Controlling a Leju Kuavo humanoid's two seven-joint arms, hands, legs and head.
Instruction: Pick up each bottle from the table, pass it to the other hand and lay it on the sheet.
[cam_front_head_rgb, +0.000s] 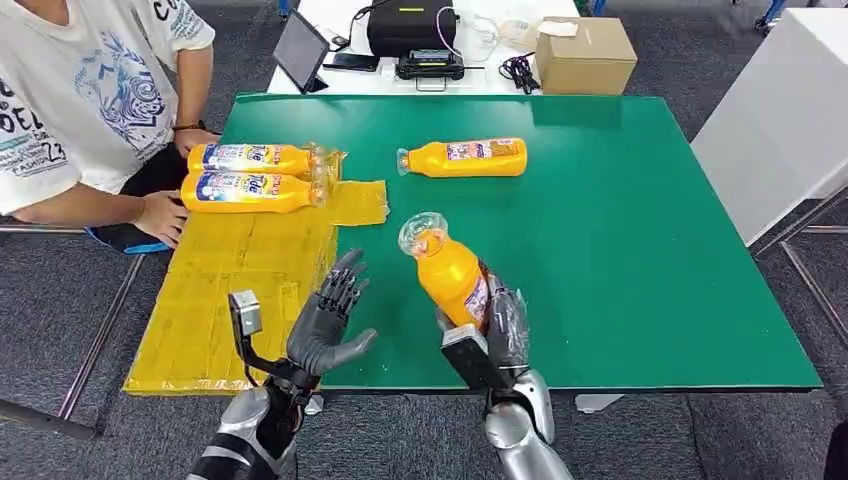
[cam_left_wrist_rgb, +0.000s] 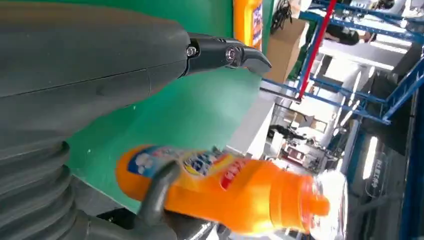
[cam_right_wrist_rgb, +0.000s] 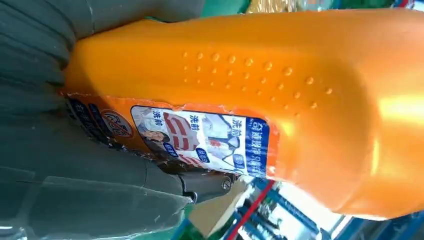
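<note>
right hand (cam_front_head_rgb: 497, 325) grips an orange bottle (cam_front_head_rgb: 450, 272) by its base, held above the green table (cam_front_head_rgb: 640, 250) near the front edge w/ clear cap tilted away from the robot; left hand (cam_front_head_rgb: 330, 322) is just beside it, fingers spread, palm toward the bottle, holding nothing. two more bottles (cam_front_head_rgb: 255, 176) lie side by side at the far end of the yellow sheet (cam_front_head_rgb: 240, 290), a person's hand (cam_front_head_rgb: 163, 216) resting next to them. another bottle (cam_front_head_rgb: 465, 157) lies on its side on the table past the held one.
</note>
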